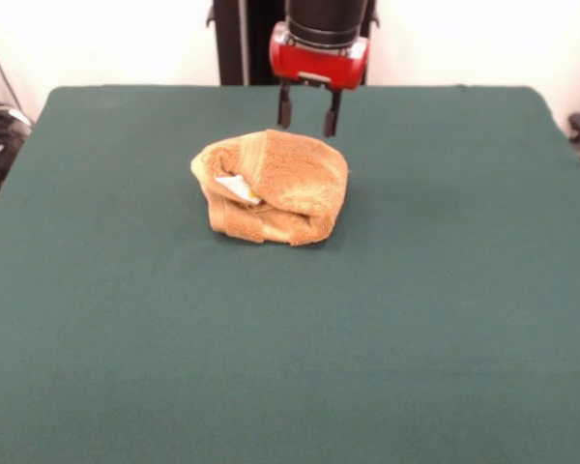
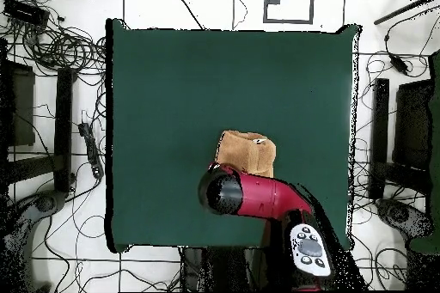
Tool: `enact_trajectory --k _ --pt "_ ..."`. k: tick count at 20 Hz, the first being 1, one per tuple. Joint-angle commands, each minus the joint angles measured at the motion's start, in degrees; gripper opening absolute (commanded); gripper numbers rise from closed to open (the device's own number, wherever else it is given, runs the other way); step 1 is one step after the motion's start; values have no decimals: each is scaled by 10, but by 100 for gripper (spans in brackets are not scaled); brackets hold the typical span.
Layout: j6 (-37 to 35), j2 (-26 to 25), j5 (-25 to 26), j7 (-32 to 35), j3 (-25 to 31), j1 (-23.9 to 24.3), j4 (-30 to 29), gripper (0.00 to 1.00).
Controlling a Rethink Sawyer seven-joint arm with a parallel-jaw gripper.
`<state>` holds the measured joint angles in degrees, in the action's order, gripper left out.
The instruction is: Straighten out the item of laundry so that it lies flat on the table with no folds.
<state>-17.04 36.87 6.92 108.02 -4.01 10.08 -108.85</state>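
One bunched, folded towel (image 1: pixel 271 187) on the table (image 1: pixel 290 348); jaws apart above it.

The red and black arm (image 2: pixel 262 197) descends from the far side in the front view, its red wrist housing (image 1: pixel 319 56) pointing straight down, and the gripper (image 1: pixel 308 121) hangs vertically with its two dark fingers (image 1: pixel 284 113) parted, a clear gap between them.
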Motion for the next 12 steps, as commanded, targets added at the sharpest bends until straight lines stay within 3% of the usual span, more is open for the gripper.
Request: enact_trajectory --k 1,12 --pt "-58 -18 12 12 52 1 37 100" --pt "-65 -22 10 16 50 1 48 100"
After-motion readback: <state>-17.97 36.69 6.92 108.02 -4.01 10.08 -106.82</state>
